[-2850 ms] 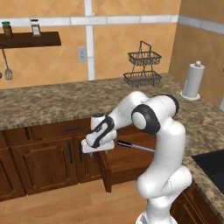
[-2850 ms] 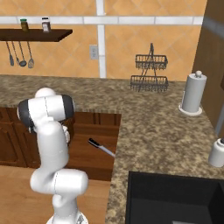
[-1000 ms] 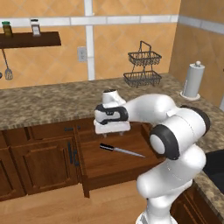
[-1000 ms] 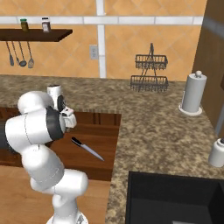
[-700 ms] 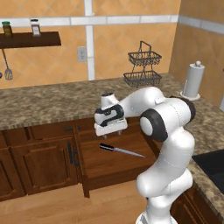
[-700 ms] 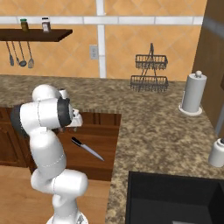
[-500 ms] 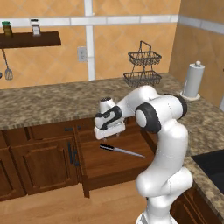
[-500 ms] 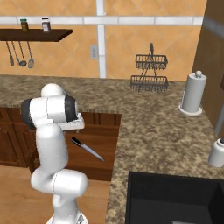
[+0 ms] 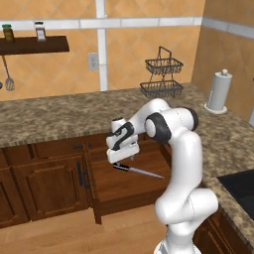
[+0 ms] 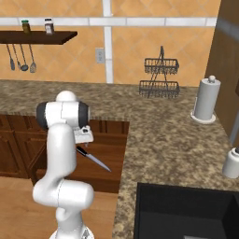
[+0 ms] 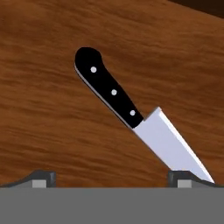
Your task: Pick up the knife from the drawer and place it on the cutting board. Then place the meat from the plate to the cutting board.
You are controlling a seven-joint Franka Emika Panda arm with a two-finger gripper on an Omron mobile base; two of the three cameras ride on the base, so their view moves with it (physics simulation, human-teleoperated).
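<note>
The gripper (image 9: pixel 119 159) hung with fingers spread wide and empty just above the knife (image 9: pixel 135 170), which lay flat on the floor of the open drawer (image 9: pixel 119 186), its black handle (image 11: pixel 107 87) toward the drawer's back left and its blade (image 11: pixel 173 146) toward the front right corner. In the hand view the knife crossed the gap askew, the blade running under one fingertip (image 11: pixel 183 179). A descent without turning the hand would likely set that finger on the blade, or close on thin steel, not the handle, letting the knife pivot or slip free.
</note>
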